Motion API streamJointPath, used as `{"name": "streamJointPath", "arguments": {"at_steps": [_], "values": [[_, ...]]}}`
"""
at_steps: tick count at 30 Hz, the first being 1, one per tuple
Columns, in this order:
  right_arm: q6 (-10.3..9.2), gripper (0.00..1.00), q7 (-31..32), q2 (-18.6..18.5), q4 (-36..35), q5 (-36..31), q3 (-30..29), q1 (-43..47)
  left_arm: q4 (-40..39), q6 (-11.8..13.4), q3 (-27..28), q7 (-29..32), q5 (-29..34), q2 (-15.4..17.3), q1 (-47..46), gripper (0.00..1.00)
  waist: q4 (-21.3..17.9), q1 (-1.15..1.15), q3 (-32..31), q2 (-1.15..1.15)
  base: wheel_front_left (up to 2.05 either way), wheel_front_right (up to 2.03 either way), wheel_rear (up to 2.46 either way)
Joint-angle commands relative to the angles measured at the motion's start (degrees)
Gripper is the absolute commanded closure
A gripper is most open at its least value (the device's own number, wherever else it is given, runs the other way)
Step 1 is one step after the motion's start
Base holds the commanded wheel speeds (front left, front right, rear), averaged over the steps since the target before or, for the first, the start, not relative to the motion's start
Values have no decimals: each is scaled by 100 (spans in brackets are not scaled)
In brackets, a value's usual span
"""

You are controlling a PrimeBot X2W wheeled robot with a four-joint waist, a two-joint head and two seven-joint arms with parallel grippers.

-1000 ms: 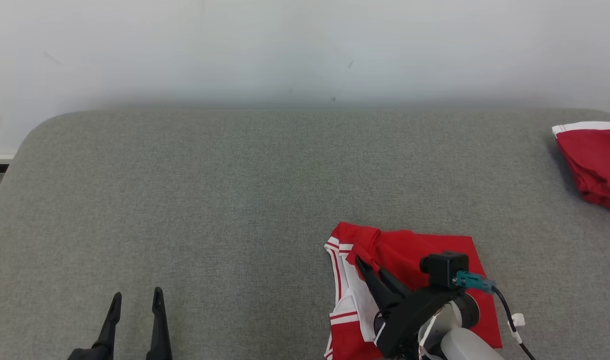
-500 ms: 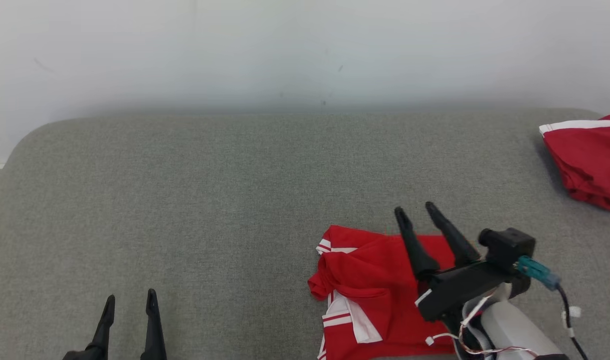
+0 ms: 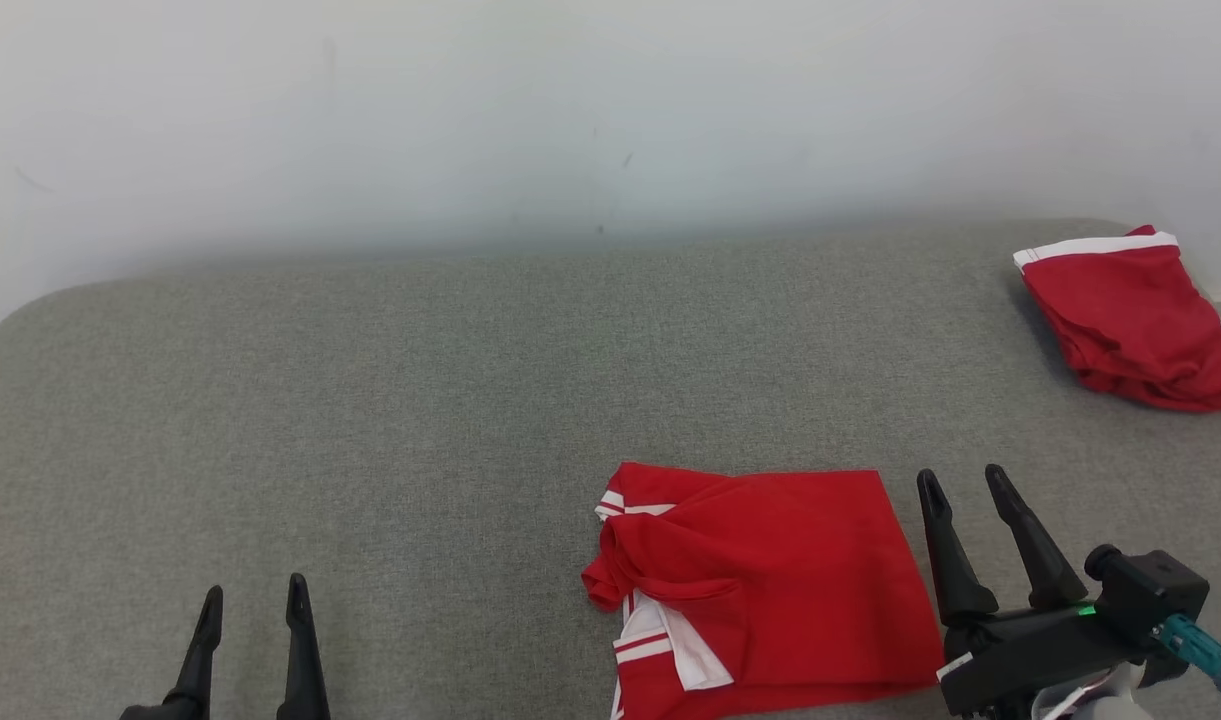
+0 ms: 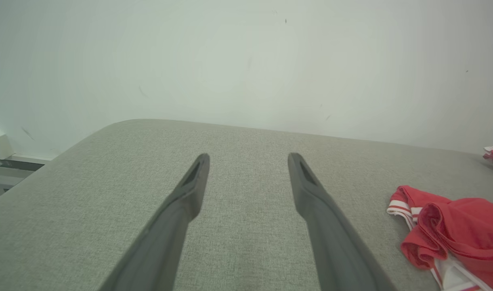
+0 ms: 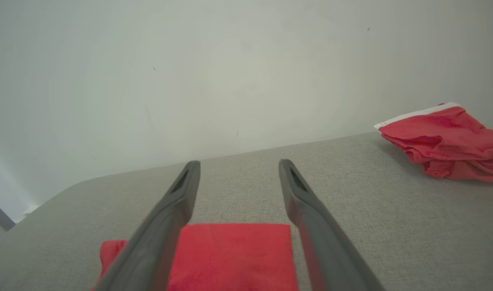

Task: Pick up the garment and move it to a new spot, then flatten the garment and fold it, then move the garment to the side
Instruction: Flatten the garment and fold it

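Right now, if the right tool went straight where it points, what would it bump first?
Probably nothing soon: the right tool points past the red garment, over the grey cushion, toward the white wall. Depth is hard to judge.

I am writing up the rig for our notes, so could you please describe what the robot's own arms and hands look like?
The left hand and right hand each have two long, tapering matte black fingers. The right hand's black wrist mount carries a small boxy black camera with a teal cable connector, a tiny green light and a white tag.
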Motion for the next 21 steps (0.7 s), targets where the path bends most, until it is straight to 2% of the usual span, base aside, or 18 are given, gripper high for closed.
{"name": "streamJointPath", "arguments": {"at_steps": [1,5,6,7,8,14,21], "values": [[-12,0,-21,2,-35,-36,-25,69,-20,-7,-3,-17,-13,-4,74,0,2,0,0,0,0,0,0],[-12,0,-24,10,-43,-172,-130,262,-62,-17,4,-18,15,-4,69,0,19,0,3,0,0,0,0],[-12,6,-25,25,-12,-195,-147,294,-70,-22,10,-18,21,-4,76,0,26,0,3,0,0,0,0],[-12,56,-25,32,24,-223,-152,302,-77,-27,16,-18,32,-3,81,0,35,0,4,0,0,0,0],[-12,100,-25,8,89,-266,-120,303,-77,-35,24,-18,34,-4,79,0,49,0,7,0,0,0,0],[-12,100,-27,21,636,-480,192,29,-57,-52,-28,-18,27,-4,-26,0,216,0,60,0,0,0,0],[-12,100,-27,181,1766,-578,755,-468,-27,-81,-106,-18,36,-4,-68,0,476,0,94,0,0,0,0]]}}
